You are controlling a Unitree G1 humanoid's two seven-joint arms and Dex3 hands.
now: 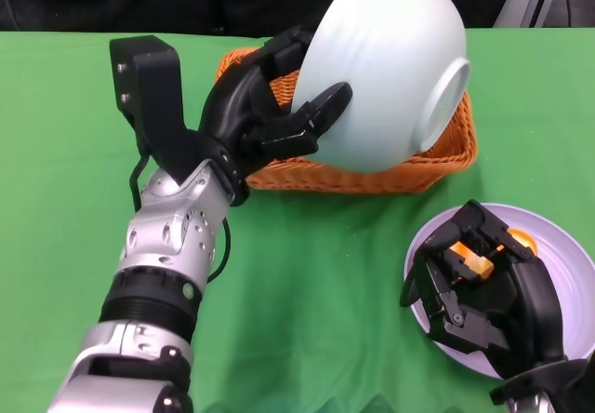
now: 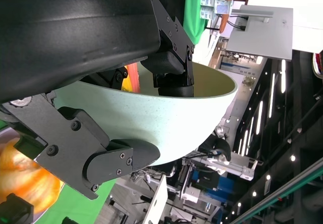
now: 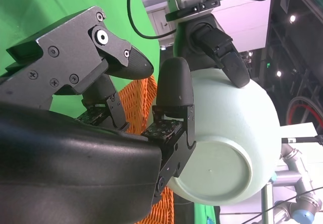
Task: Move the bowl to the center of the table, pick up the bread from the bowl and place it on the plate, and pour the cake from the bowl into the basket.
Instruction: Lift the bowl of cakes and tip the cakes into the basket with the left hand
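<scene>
Covering the counter [image 1: 335,273] is a bright green cloth, and behind its far edge the room is dark. The wrist views show more of the room: grey metal frames, a silver robot arm and small lights high up.

The left hand [image 1: 270,106] holds the pale green bowl [image 1: 390,69] up in the air, tipped far over above the orange basket [image 1: 446,157]. Its fingers [image 1: 321,106] are clamped on the bowl's rim, some outside and some inside. The bowl's round foot faces the right side of the head view.

The right hand [image 1: 483,292] hangs over the pale purple plate [image 1: 567,255], near the counter's front right corner. Its fingers are curled in above something orange and yellow [image 1: 479,262]. I cannot tell if it is the bread.

The bowl hides most of the inside of the basket. In the left wrist view an orange blur [image 2: 25,176] shows below the bowl, too fuzzy to name. The right hand covers much of the plate, and the picture's edge cuts off a sliver of it.
</scene>
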